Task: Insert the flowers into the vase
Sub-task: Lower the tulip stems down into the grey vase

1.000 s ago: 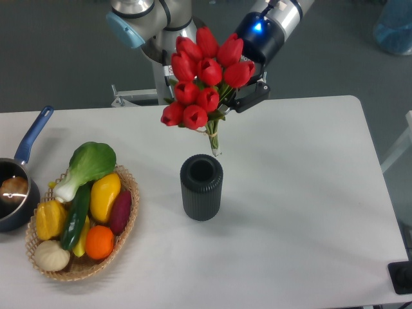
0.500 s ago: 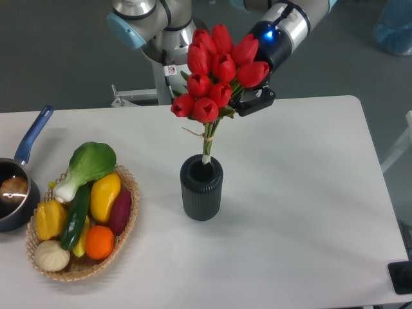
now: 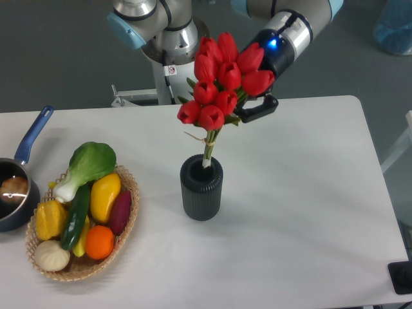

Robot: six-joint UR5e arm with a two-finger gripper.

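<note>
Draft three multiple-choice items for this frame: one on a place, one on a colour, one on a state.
1. Where is the wicker basket relative to the vase?
A. left of it in the image
B. right of it in the image
C. behind it

2. What colour are the blooms of the flowers?
A. yellow
B. white
C. red

3. What is the state of the flowers?
A. lying flat on the table
B. held by the gripper, stem ends at the vase mouth
C. resting in the basket

Answers:
1. A, the basket sits toward the left edge, the vase near the middle.
2. C, every tulip head is red.
3. B, the gripper is closed at the bunch below the blooms and the stem tips meet the opening.
</note>
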